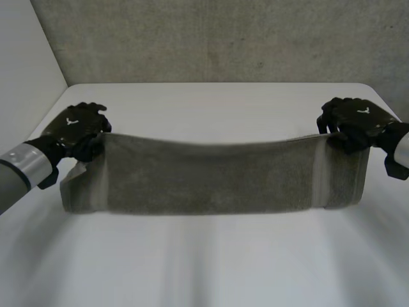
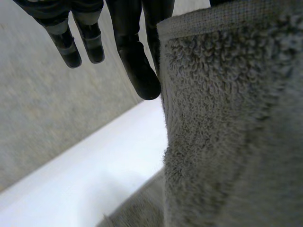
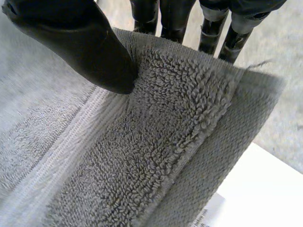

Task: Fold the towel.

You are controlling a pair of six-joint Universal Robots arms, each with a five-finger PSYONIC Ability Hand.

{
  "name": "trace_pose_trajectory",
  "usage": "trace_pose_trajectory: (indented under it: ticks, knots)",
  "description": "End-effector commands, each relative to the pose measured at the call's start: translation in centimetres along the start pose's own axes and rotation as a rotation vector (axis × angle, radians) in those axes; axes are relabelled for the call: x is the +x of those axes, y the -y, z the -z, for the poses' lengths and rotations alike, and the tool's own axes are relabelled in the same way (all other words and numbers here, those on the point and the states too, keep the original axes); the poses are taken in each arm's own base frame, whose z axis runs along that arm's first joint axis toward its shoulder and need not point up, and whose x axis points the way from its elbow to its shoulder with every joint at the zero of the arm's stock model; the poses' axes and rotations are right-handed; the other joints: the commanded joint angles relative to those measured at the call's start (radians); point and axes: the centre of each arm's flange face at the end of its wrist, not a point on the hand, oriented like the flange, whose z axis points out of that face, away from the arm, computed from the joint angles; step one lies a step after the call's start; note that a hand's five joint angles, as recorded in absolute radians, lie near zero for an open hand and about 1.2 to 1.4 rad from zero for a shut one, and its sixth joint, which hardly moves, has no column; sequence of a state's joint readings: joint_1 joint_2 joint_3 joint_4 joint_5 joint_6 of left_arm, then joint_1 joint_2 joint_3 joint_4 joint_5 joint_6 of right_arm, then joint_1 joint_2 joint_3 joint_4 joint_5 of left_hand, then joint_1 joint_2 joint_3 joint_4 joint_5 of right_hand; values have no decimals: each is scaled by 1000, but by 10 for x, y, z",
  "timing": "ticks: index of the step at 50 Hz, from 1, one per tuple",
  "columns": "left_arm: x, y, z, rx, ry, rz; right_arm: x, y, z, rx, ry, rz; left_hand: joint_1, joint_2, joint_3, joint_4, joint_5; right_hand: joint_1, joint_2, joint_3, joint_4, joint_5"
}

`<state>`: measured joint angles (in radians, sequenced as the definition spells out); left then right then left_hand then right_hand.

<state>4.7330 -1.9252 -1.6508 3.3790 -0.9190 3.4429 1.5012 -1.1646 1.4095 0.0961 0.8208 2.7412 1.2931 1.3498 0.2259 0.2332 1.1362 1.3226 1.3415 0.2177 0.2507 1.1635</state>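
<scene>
While the towel (image 1: 211,176) sags, stretched wide above the desk (image 1: 211,262), its lower edge rests on the surface and both upper corners are raised. The left robot hand (image 1: 77,128) pinches the left upper corner. The right robot hand (image 1: 354,121) grasps the right one, thumb pressing the cloth against its fingers.

The white table (image 1: 211,268) has rounded far corners and a smooth top, where soft light makes pale streaks. Directly behind the table stands a rough grey wall (image 1: 223,38), speckled like concrete. At the table's left side rises a plain white wall (image 1: 25,57).
</scene>
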Motion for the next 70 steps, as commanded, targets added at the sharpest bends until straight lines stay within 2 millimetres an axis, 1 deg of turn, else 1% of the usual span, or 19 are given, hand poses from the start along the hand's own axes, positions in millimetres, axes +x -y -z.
trace_pose_trajectory:
  ticks: [1,9,15,24,25,26,27,28,32,34,39,43,45,47,53,55,59,61,70]
  knots:
    - [-11,-28,-25,-67,-23,8,-1,-24,-29,-58,-16,37,103,46,-51,-59,86,74,55,-43,-76,58]
    - [-6,-52,-49,-142,-9,-100,0,-46,-52,-81,-21,40,103,46,-51,-59,86,74,55,-43,-76,58]
    - [-4,-58,-54,-152,-8,-123,0,-58,-70,-79,-57,67,103,46,-51,-59,86,74,55,-43,-76,58]
    - [-4,-62,-59,-152,-9,-125,1,-66,-79,-83,-74,74,103,46,-51,-59,86,74,55,-43,-76,58]
    - [-4,-60,-58,-150,-8,-126,2,-64,-78,-82,-85,79,-141,-197,-51,-59,-158,-524,-543,-43,-76,-539]
    - [-4,-59,-57,-150,-7,-126,2,-64,-78,-82,-85,79,-649,-705,-51,-59,-666,-530,-549,-43,-76,-545]
    - [-4,-59,-57,-150,-7,-126,3,-61,-77,-81,-97,82,-654,-711,-51,-59,-671,-1082,-1101,-43,-76,-1098]
    - [-3,-58,-56,-153,-10,-124,4,-56,-74,-78,-108,87,-924,-981,-51,-59,-942,-1148,-1167,-43,-76,-1163]
    - [0,-44,-52,-133,-6,-138,4,-38,-65,-51,-127,98,-948,-1004,-51,-59,-965,-1148,-1167,-43,-76,-1163]
    - [3,-26,-43,-104,0,-150,3,-29,-59,-40,-131,105,-950,-1007,-51,-59,-968,-1148,-1167,-43,-76,-1163]
    - [10,-2,-25,-70,7,-171,-6,2,-26,2,-153,131,-950,-1007,-51,-59,-968,-1148,-1167,-43,-76,-1163]
    - [18,8,-9,-60,5,-174,-19,6,-9,1,-138,137,-945,-1001,-51,-59,-962,-1148,-1167,-43,-76,-1163]
    - [27,13,8,-58,5,-172,-26,3,-2,-11,-119,128,-939,-995,-51,-59,-956,-1148,-1167,-43,-76,-1163]
    - [32,11,16,-67,4,-163,-38,-11,10,-47,-85,108,-939,-995,-51,-59,-956,-1148,-1167,-43,-76,-1163]
    - [48,1,34,-91,-7,-100,-33,-33,28,-95,-83,120,-936,-992,-51,-59,-953,-1148,-1167,-43,-76,-1163]
    - [50,-2,36,-88,-7,-81,-28,-47,35,-116,-77,135,-933,-990,-51,-59,-950,-957,-976,-43,-76,-972]
    - [52,-6,36,-77,-1,-45,-22,-58,36,-143,-83,147,-930,-987,-51,-59,-948,-900,-919,-43,-76,-915]
    - [52,-7,35,-71,4,-11,-14,-75,34,-180,-87,128,-930,-987,-51,-59,-948,-900,-919,-43,-76,-915]
    - [51,-6,35,-59,11,21,-5,-94,24,-178,-105,145,-921,-978,-51,-59,-939,-841,-860,-43,-76,-857]
